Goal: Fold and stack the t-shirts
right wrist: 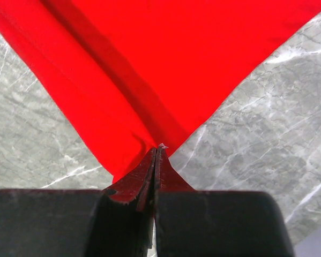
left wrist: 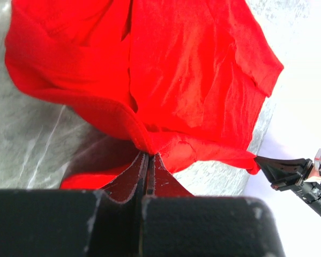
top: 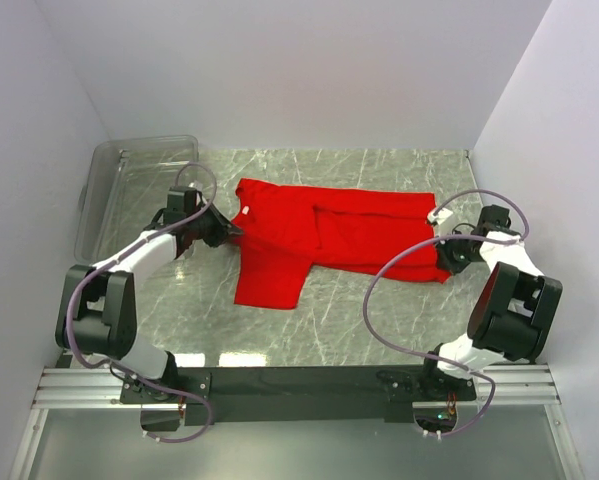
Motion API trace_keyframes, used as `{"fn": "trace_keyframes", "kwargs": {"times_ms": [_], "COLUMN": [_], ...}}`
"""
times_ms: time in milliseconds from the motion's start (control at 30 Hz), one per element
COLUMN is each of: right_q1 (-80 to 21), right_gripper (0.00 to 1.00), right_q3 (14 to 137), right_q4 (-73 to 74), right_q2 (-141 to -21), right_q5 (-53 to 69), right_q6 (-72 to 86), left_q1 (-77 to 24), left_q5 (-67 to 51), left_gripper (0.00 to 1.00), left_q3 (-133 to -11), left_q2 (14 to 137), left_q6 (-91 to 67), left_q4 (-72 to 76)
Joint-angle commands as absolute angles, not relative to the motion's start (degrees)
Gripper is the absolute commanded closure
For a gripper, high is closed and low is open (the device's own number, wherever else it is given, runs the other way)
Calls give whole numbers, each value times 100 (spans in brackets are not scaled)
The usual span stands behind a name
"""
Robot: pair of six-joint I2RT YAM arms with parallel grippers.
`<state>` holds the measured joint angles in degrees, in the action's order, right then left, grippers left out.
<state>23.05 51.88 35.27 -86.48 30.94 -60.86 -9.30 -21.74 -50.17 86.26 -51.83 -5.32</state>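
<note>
1. While the red t-shirt lay stretched crosswise over the middle of the marble table, both arms had hold of it, one at each end.
2. The left gripper was clenched tight on a bunched red edge at the shirt's left end, with cloth puckering up right at the fingertips.
3. The right gripper was pinched on a pointed corner at the shirt's right end, and the fabric fanned away from it in a taut wedge.
4. By the look of it, the fold was only partly made: a long crease ran along the body and one layer seemed doubled over.
5. A wide flap hung out toward the near edge on the left, so the shape was nowhere near a tidy rectangle.
6. The stacking looked untouched; I could see only this one shirt and no pile anywhere.
7. Off at the far left corner sat the clear plastic bin, just behind the left arm and apart from the cloth.
8. The right arm's cable looped low over the table near the shirt's front edge, and I judged it the likeliest thing to snag a fold swung that way.
9. Otherwise the walls stood close on three sides, leaving little room for a wide sweep.
</note>
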Motion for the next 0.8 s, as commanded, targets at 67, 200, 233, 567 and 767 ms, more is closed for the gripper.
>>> {"fn": "trace_keyframes", "kwargs": {"times_ms": [67, 200, 233, 567, 767], "right_q1": [2189, 2118, 2109, 1872, 1819], "right_gripper": [100, 100, 100, 100, 100], "right_q3": [5493, 5625, 5634, 5722, 5783], "right_q4": [3235, 3138, 3120, 2927, 2856], "right_q2": [-8754, -8850, -8851, -9079, -9211], "right_q5": [3111, 3155, 3164, 3024, 2936], "right_q6": [-5819, -5634, -5608, -5493, -5441], "left_q1": [-896, -888, -879, -791, -774], "left_q5": [-2145, -2101, -2074, -2013, -2057], "left_gripper": [99, 99, 99, 99, 99], "left_q3": [-5466, -5528, -5528, -5370, -5396], "left_q2": [8833, 8886, 8877, 8745, 8798], "left_q6": [-5203, -5168, -5159, -5186, -5185], "left_q4": [-492, -536, -554, -519, -466]}}
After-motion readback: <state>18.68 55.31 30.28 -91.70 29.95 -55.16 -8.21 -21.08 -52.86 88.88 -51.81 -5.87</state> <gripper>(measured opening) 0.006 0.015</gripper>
